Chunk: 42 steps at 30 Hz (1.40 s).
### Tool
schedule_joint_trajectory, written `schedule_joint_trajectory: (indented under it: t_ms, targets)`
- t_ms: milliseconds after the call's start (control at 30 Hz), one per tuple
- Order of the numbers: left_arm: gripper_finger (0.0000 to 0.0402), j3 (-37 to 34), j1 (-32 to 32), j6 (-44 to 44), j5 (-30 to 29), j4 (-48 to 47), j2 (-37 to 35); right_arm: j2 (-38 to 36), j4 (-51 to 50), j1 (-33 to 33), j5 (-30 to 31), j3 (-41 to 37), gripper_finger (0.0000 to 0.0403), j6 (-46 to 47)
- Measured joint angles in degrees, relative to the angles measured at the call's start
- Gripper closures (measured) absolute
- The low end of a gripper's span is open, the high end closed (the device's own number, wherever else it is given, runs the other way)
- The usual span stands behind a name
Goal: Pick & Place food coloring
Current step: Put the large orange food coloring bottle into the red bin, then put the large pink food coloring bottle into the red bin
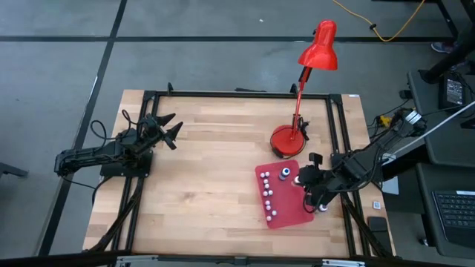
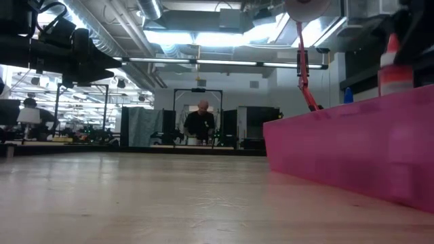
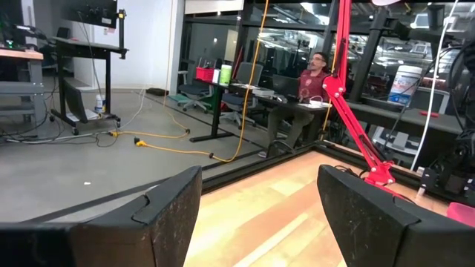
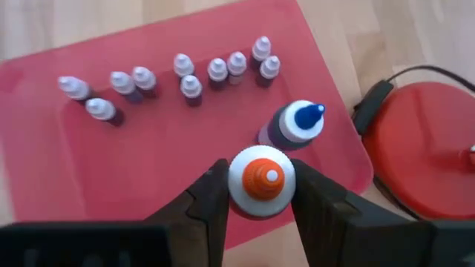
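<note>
A red mat (image 1: 288,213) lies at the table's right. On it stand several tiny pale-capped food coloring bottles (image 4: 185,78) and a larger dark bottle with a blue tip (image 4: 295,124). My right gripper (image 4: 261,194) hangs over the mat's right edge, shut on a bottle with a white cap and orange tip (image 4: 261,178). The low view shows this bottle's reddish body (image 2: 395,68) at the mat's top edge. My left gripper (image 1: 172,127) waits open at the table's far left, holding nothing. My right gripper pinches the orange-tipped bottle by the two sides of its white cap (image 4: 237,184), one finger on each side. The fingers slant down from above. The bottle hangs upright, tip up. Its base hangs well clear of the mat.
A red desk lamp stands with its round base (image 1: 287,139) just beyond the mat, its cord plug (image 4: 375,100) beside the mat's corner and its head (image 1: 320,46) past the far edge. Bare wood spreads across the table's middle and left (image 1: 208,178). A person sits in the room behind (image 2: 201,122).
</note>
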Motion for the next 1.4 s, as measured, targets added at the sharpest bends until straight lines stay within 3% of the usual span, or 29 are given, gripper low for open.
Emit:
schedule_joint_trajectory:
  t_ms: [200, 667, 833, 1133, 1400]
  targets:
    - [0.0137, 0.0, 0.0, 0.0, 0.0, 0.0, 0.0, -0.9, 7.3, -2.4, 0.2, -6.3, 0.0275, -1.5]
    - [0.0137, 0.0, 0.0, 0.0, 0.0, 0.0, 0.0, 2.0, 19.6, -4.5, -0.8, -11.2, 0.0274, -4.4]
    - [0.0137, 0.0, 0.0, 0.0, 0.0, 0.0, 0.0, 2.3, 19.5, -5.4, -1.3, -11.8, 0.0265, -6.6]
    - [0.0137, 0.0, 0.0, 0.0, 0.0, 0.0, 0.0, 2.2, 16.5, -5.4, -3.6, -7.1, 0.0210, -8.9]
    - [0.0137, 0.0, 0.0, 0.0, 0.0, 0.0, 0.0, 1.9, 1.5, -5.4, -4.4, -1.0, 0.0190, -9.7]
